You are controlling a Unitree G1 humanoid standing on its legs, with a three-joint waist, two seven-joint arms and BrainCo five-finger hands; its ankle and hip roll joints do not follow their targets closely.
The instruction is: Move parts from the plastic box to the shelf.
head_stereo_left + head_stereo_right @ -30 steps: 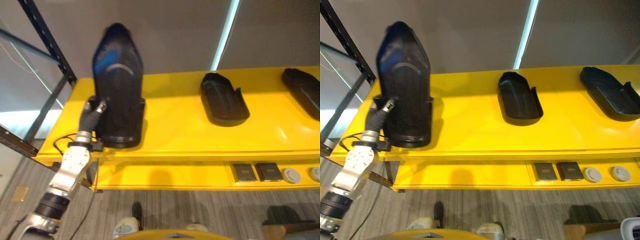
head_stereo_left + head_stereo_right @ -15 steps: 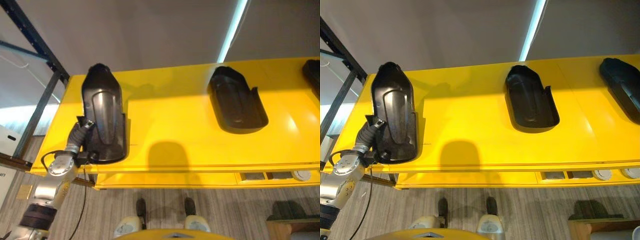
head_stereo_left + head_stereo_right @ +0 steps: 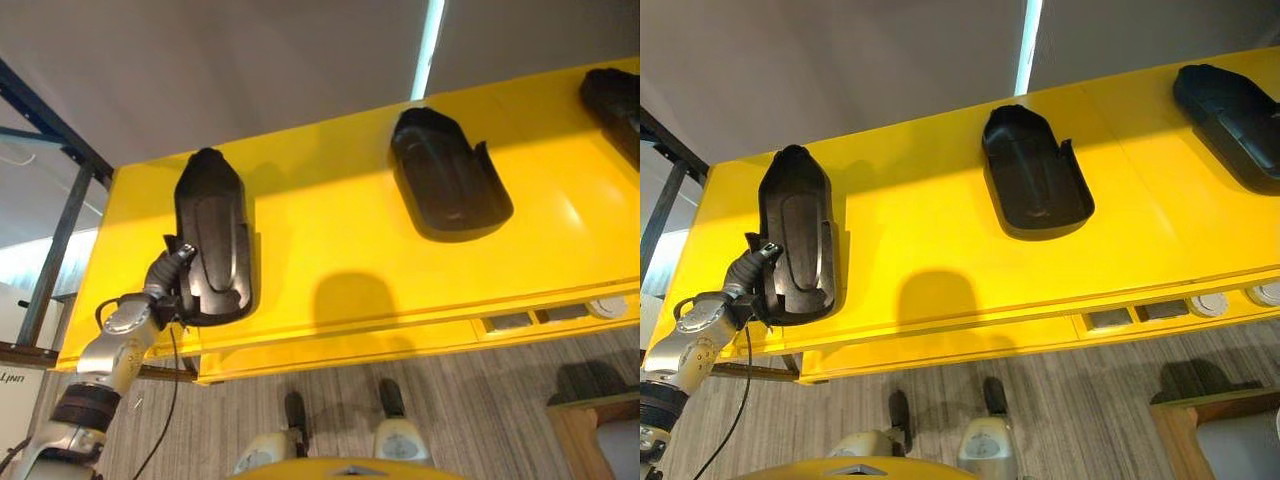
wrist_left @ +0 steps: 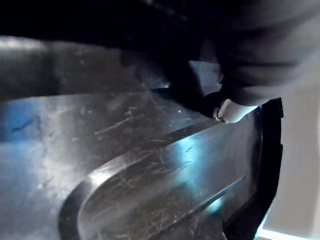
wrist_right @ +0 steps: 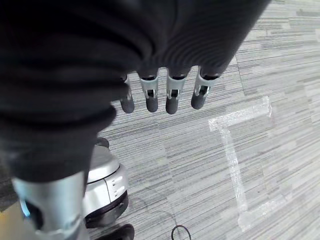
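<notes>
- Left eye view shows our left hand at the near left edge of a black part, which now lies flat on the yellow shelf near its left end.
- A second ago we held that part tilted up on its near end, its nose high above the shelf; half a second ago it was still slightly tilted, and it has come down further since. The whole picture has also shifted between frames, so some of the apparent drift is our head moving, not the part.
- Our left wrist view has the scuffed black part right up against the camera, with a dark fingertip touching it. We cannot tell from any view whether the fingers are curled round the rim or simply resting beside it.
- Our right hand hangs over the grey carpet, fingers straight and relaxed, holding nothing.
- Two more black parts sit on the same shelf: one in the middle, another at the far right end, each well apart from its neighbour.
- We judge this placement as good as done: the part rests on the shelf, so what remains is freeing the left hand and going back to the plastic box for the next piece.
</notes>
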